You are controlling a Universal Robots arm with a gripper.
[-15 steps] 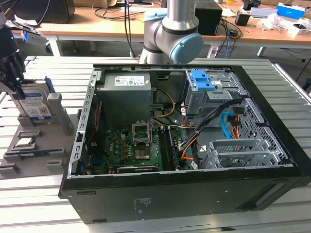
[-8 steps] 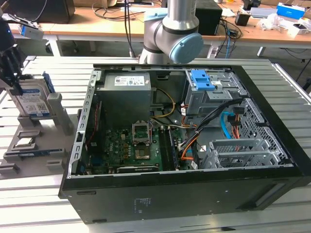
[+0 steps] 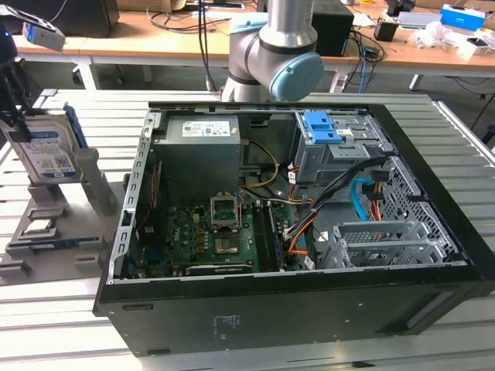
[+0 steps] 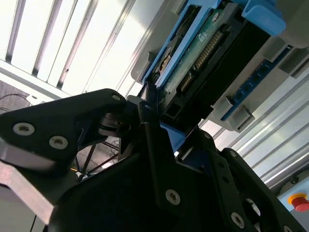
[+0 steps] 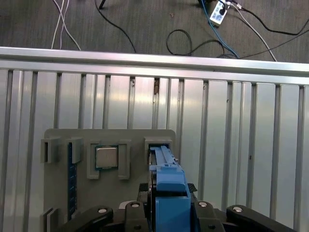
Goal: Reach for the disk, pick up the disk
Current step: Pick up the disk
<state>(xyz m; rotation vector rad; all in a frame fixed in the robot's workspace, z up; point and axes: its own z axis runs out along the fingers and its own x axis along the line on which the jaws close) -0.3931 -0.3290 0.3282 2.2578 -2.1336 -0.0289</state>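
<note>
At the gripper [image 5: 167, 218], note the disk [image 5: 169, 191] directly beneath it, standing on edge in the grey stand [image 5: 120, 136], long axis roughly upright, its top edge within the gripper's span. Clamped or merely straddling: it is clamped. Farther off, in the exterior view, the open computer case [image 3: 309, 301] sits well apart.

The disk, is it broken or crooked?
Nothing looks broken. The disk stands on edge in its grey holder, as it seems meant to, with the gripper clamped on it.
</note>
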